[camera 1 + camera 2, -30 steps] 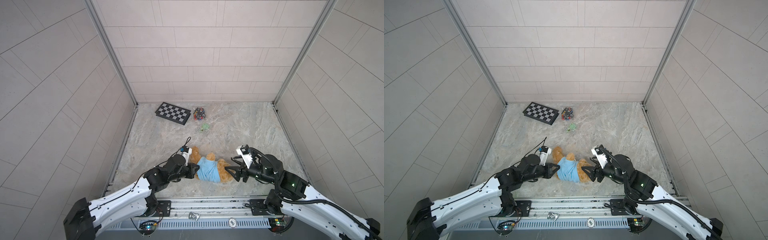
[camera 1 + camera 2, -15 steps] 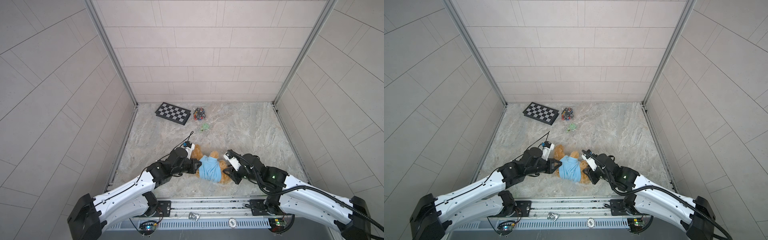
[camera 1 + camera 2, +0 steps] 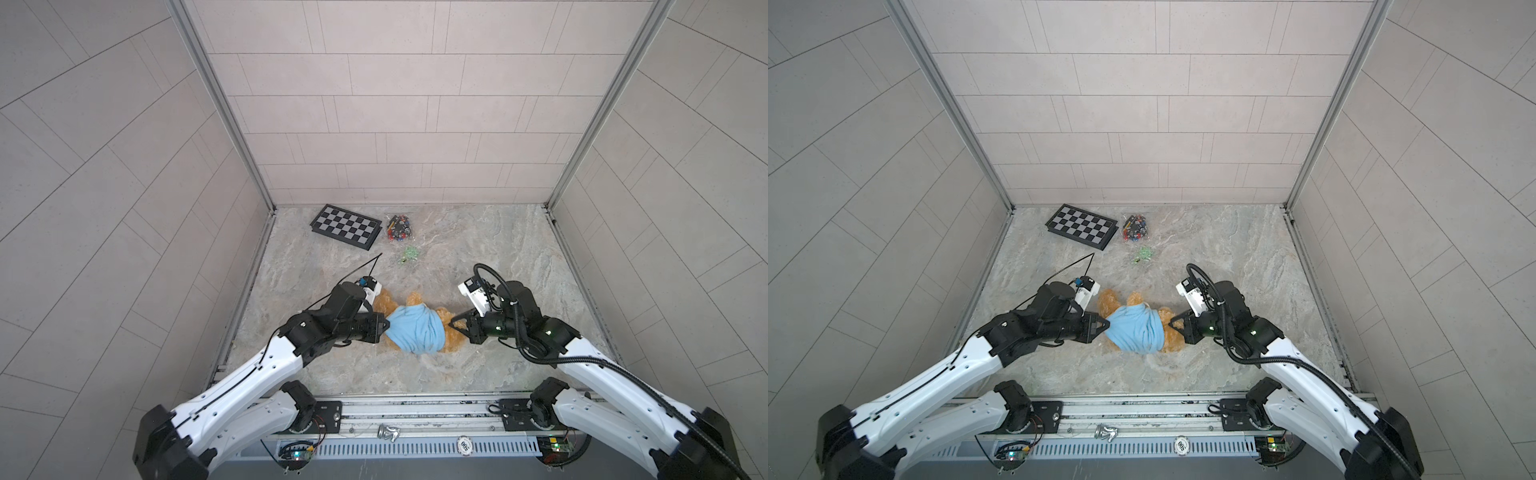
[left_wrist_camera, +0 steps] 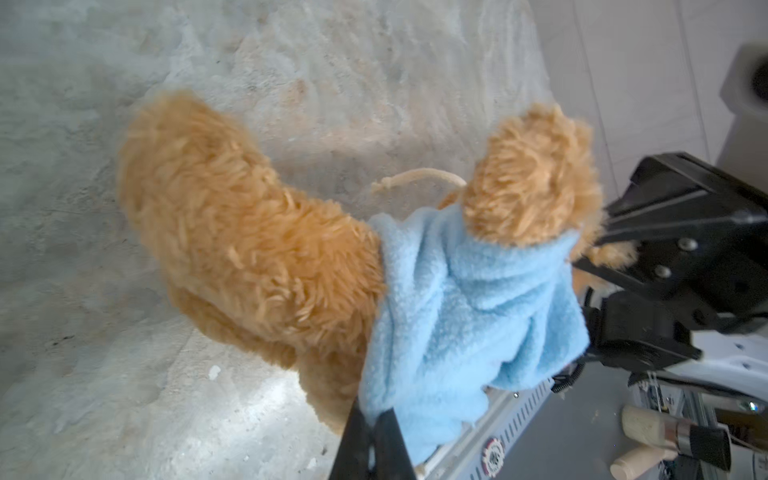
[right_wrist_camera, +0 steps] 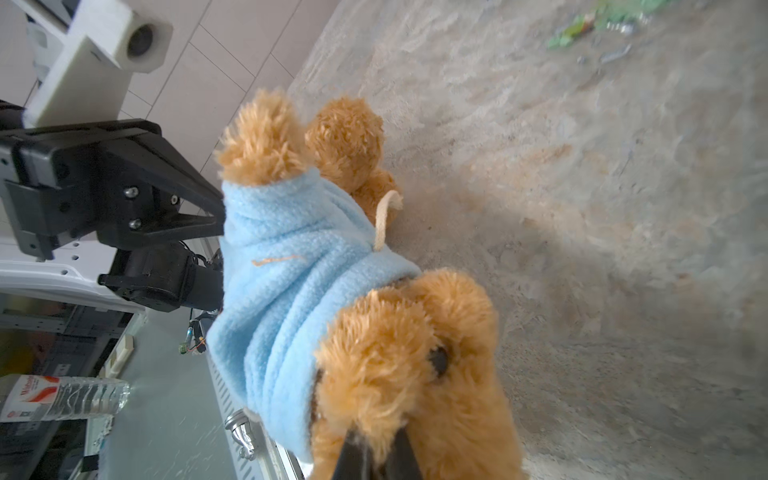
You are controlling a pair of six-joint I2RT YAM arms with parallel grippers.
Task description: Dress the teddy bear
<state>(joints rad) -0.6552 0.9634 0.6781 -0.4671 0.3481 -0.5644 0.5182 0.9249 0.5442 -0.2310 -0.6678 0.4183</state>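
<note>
The left jaws are pinched shut on the blue hoodie (image 4: 478, 299); the right jaws are closed tight on head fur of the teddy bear (image 5: 386, 357).

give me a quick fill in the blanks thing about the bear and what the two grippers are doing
1. The hoodie around the teddy bear is light ____.
2. The left gripper is shut on the hem of the ____.
3. The right gripper is shut on the fur of the bear's ____.
4. In both top views the chessboard lies far back on the ____ side.

Missing words: blue; hoodie; head; left
</note>
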